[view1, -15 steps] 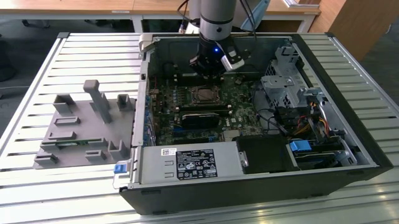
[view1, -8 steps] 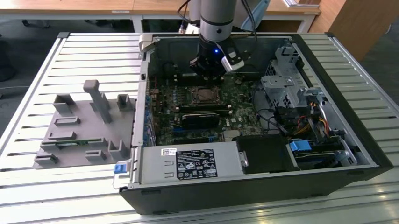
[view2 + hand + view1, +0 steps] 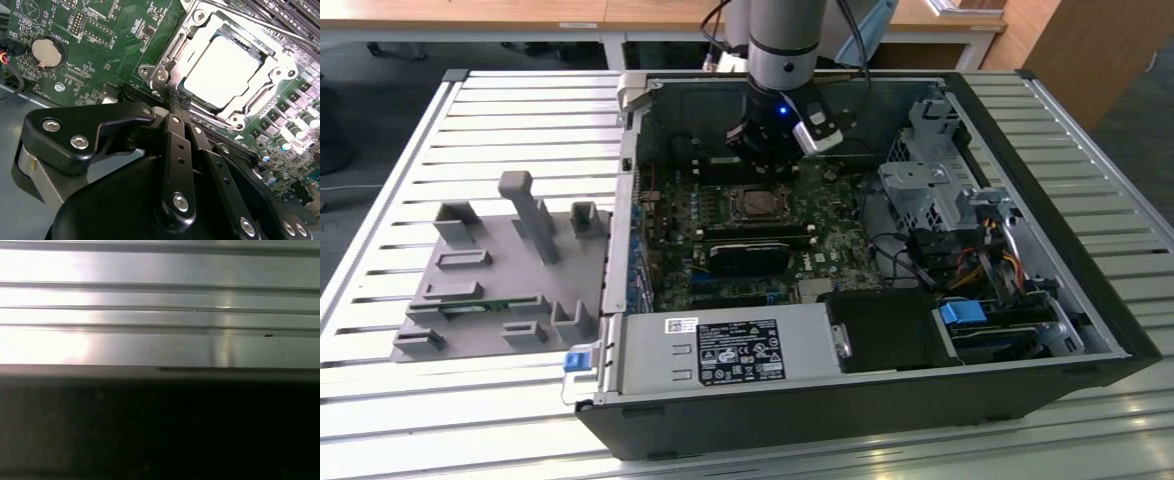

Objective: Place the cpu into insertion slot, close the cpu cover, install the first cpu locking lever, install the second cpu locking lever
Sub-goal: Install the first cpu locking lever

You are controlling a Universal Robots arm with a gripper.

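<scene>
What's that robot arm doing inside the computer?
The robot arm's gripper is down inside an open computer case, right at the edge of the socket on the green board. The cpu, a small silver square chip, already sits in its slot, and the cpu cover, a grey metal frame, lies closed around it. The jaws look shut and hold nothing.

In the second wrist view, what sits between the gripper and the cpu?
In the second wrist view the closed fingertips of the gripper nearly reach the socket. Between them and the cpu lies the near edge of the cpu cover, down around the chip.
</scene>
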